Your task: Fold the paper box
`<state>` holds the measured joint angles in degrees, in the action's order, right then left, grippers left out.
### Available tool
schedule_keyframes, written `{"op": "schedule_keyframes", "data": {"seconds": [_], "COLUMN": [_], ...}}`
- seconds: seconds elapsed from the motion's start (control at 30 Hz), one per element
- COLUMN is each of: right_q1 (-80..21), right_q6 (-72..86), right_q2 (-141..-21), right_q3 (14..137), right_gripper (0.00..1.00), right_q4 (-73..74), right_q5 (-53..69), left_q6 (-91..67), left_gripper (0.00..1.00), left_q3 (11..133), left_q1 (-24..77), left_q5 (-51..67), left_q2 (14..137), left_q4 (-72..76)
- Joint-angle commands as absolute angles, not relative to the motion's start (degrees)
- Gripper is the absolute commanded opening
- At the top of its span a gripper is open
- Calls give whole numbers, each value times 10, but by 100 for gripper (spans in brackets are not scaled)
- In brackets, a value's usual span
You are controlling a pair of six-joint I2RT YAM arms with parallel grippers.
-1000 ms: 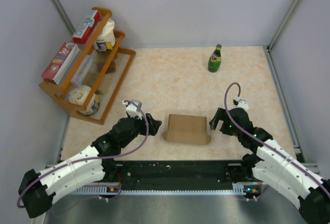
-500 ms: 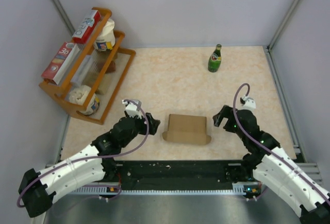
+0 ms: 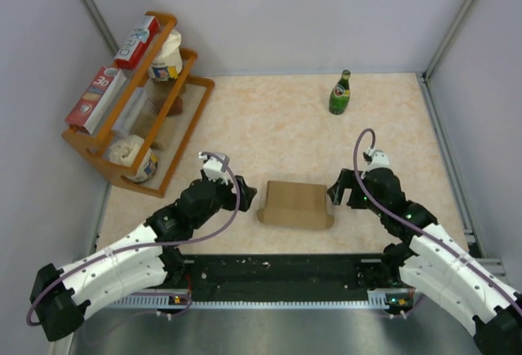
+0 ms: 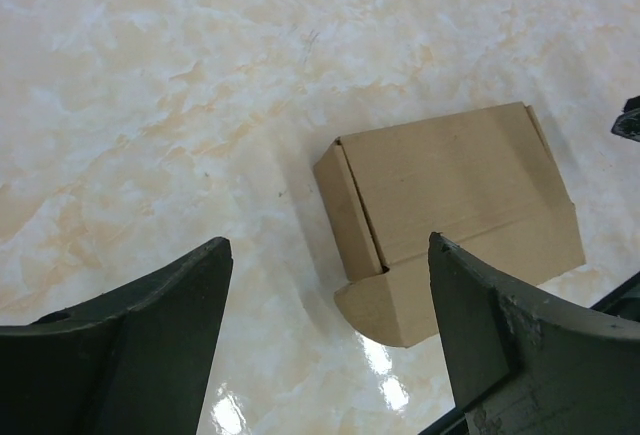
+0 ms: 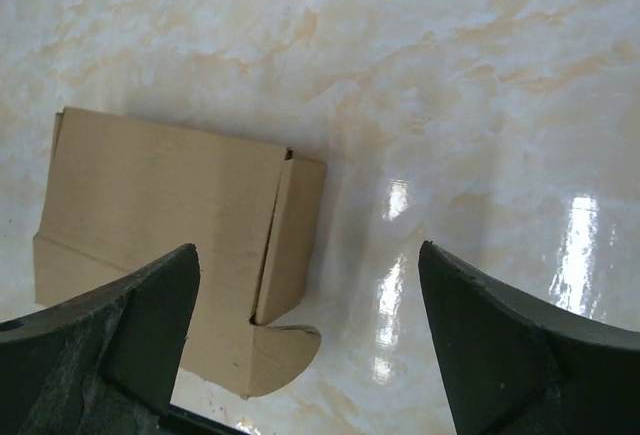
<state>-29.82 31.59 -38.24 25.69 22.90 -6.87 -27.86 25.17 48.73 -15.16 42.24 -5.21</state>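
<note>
Lying not fully folded shut: paper box (image 3: 295, 203)

Your R gripper (image 5: 308, 255) gapes wide over the marble tabletop (image 5: 480, 105); paper box (image 5: 165, 215) lies not fully closed, w/ rounded tab (image 5: 285, 347) poking out.

Green bottle (image 3: 340, 94), wooden rack (image 3: 190, 137) holding red-and-white cartons (image 3: 96, 98), marbled table (image 3: 277, 126)

Pale grey walls (image 3: 285, 12) enclose a glossy beige marbled tabletop (image 3: 269, 126).
</note>
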Motion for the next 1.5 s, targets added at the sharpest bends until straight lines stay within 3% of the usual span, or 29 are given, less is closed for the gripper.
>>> {"op": "schedule_keyframes", "data": {"seconds": [0.0,0.17,0.23,0.5,1.2,1.47], "right_q1": [-296,-296,-301,-395,-404,-413], "right_q6": [286,299,310,344,409,394], "right_q2": [-367,-388,-402,-439,-434,-480], "right_q3": [278,279,285,286,239,257], "right_gripper": [88,88,99,99,74,73], "right_q4": [185,207,223,241,206,229], "right_q5": [-3,25,18,-47,49,55], "left_q6": [-264,-275,-286,-318,-353,-343], "left_gripper": [83,83,82,82,80,80], "left_q3": [281,276,273,278,290,296], "left_q1": [485,487,486,519,568,569], "left_q5": [-86,-66,-55,-28,-28,-26], "left_q2": [416,436,447,495,585,606], "left_q4": [-28,-32,-33,-29,-16,-19]}}
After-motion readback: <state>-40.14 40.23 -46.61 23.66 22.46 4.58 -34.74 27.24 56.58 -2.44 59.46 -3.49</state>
